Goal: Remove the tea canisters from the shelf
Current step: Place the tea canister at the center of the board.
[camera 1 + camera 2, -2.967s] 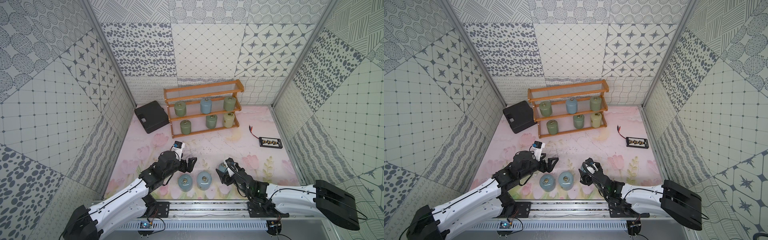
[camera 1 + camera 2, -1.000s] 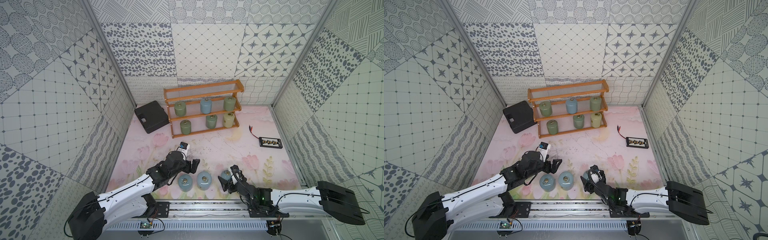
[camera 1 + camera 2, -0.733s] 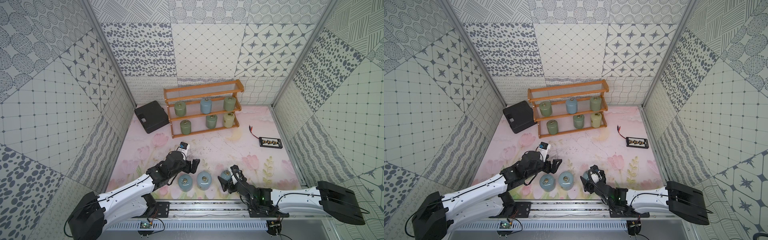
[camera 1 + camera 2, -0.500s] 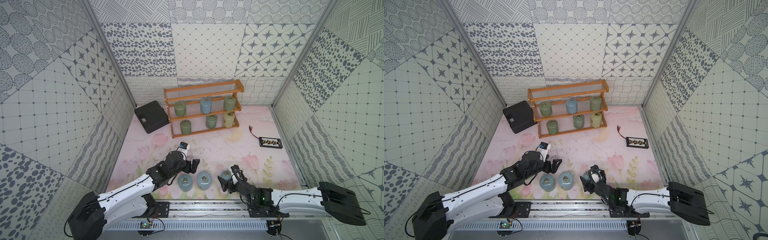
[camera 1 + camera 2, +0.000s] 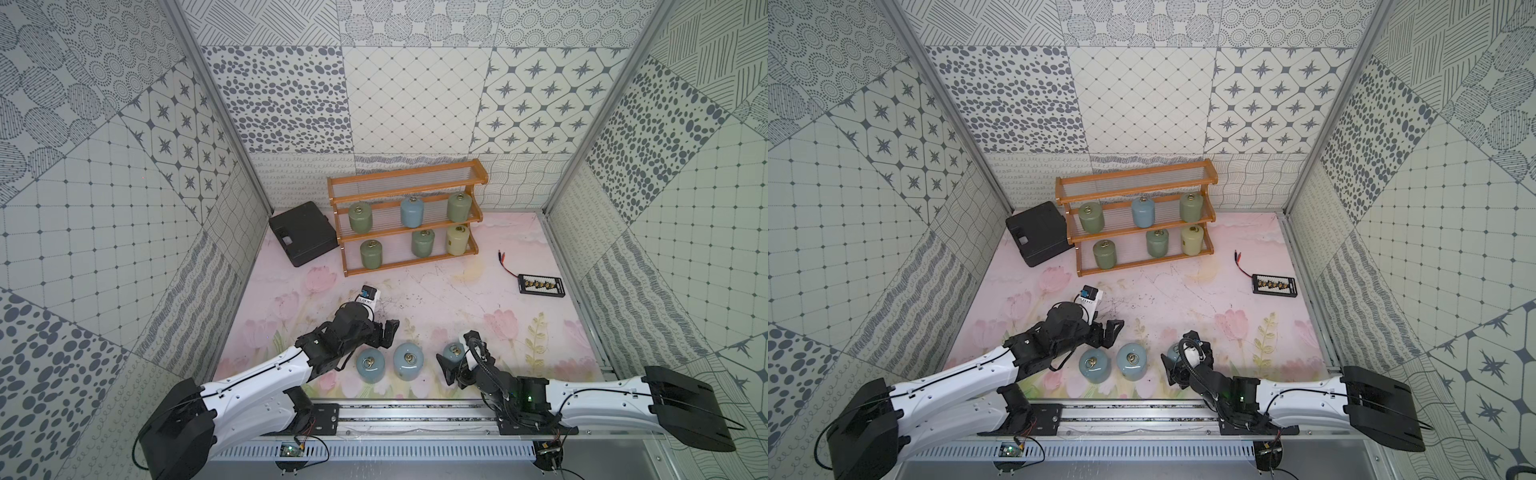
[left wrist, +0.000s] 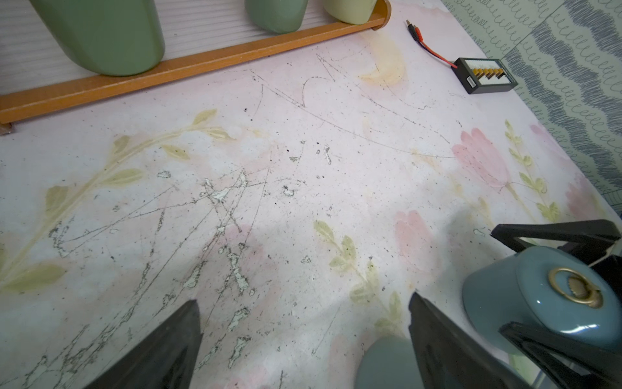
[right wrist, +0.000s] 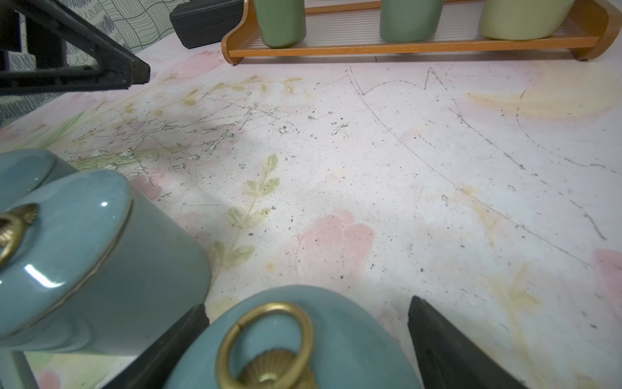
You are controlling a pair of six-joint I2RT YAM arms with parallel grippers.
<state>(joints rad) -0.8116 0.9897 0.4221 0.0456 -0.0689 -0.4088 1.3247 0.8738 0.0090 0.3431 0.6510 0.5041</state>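
Patterned tile walls box me in, and a pink floral mat covers the floor. At its far end stands the wooden rack, a black case just beside its left end. A small black board lies near the right wall. My left pincer hangs over the mat spread wide, gripping nothing. My right pincer is spread too, its fingers either side of the right blue jar (mat shows between one finger and the jar). That jar stands on the mat near my base, in a row with the middle blue jar and the left blue jar. On the rack's middle tier stand a green jar, a blue jar and a green jar; on the lowest tier, a green jar, a green jar and a yellow jar.
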